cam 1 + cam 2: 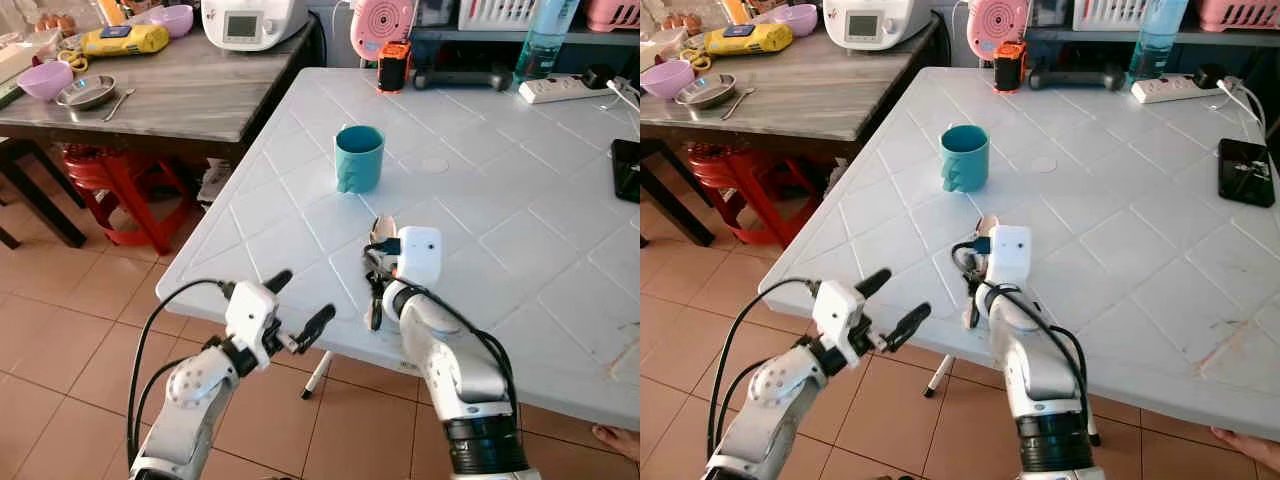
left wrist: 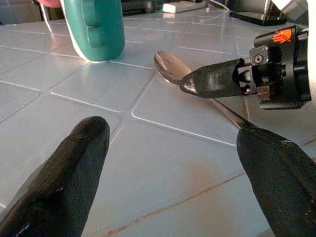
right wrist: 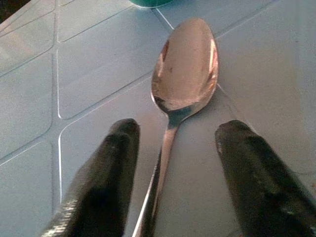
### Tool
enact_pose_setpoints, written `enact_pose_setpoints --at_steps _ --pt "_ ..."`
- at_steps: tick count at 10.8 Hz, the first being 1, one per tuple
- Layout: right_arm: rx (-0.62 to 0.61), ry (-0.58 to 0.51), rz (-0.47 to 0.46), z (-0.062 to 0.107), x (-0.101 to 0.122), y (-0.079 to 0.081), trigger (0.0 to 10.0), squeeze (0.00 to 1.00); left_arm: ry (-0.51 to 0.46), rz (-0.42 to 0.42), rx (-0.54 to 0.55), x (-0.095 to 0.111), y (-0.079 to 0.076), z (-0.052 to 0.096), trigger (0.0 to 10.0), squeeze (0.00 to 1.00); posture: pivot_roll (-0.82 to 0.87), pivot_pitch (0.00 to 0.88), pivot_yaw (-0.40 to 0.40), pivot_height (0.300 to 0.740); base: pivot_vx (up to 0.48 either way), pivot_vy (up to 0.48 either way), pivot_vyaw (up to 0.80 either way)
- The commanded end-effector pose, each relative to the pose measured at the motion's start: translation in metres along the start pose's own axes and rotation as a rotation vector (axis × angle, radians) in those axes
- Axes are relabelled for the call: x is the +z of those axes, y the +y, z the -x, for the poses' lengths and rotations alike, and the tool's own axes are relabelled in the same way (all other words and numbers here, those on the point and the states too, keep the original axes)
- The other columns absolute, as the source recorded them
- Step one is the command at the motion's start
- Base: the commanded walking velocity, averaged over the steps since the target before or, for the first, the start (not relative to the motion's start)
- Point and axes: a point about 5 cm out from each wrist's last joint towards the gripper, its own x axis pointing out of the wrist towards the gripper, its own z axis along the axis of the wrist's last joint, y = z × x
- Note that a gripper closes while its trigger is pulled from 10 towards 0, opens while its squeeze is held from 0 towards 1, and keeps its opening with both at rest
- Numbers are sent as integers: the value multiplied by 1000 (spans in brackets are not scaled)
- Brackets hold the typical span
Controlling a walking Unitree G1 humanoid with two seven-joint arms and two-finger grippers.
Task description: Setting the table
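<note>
A steel spoon (image 3: 185, 64) lies flat on the white plastic table (image 1: 520, 250), its bowl toward the teal mug (image 1: 358, 158). My right gripper (image 3: 177, 131) is open low over the table, one finger on each side of the spoon's handle without closing on it. In the left eye view the right gripper (image 1: 380, 255) sits just short of the spoon's bowl (image 1: 383, 230). My left gripper (image 1: 303, 298) is open and empty at the table's near edge, left of the spoon. The left wrist view looks across the table at the spoon (image 2: 170, 66) and mug (image 2: 96, 27).
A black phone (image 1: 1244, 172) lies at the table's right edge; a power strip (image 1: 560, 88) and an orange-black object (image 1: 393, 67) sit at the back. A wooden table (image 1: 190, 100) with bowls stands at left, red stools (image 1: 125, 185) beneath. A person's foot (image 1: 615, 440) is at lower right.
</note>
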Motion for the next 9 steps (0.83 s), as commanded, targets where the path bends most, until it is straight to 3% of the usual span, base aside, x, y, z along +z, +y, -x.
enact_pose_setpoints --at_steps 1,5,9 --pt "-103 234 -56 -1 -46 -20 0 0 22 -13 7 -4 1 3 10000 0 -77 126 131 740 0 0 0" --pt "-158 326 -82 -3 -67 -36 0 0 18 -17 6 -4 0 1 10000 0 -78 128 129 740 0 0 0" --pt "-194 383 30 8 -87 -55 0 0 24 -18 7 -5 -2 2 10000 0 -75 124 132 740 0 0 0"
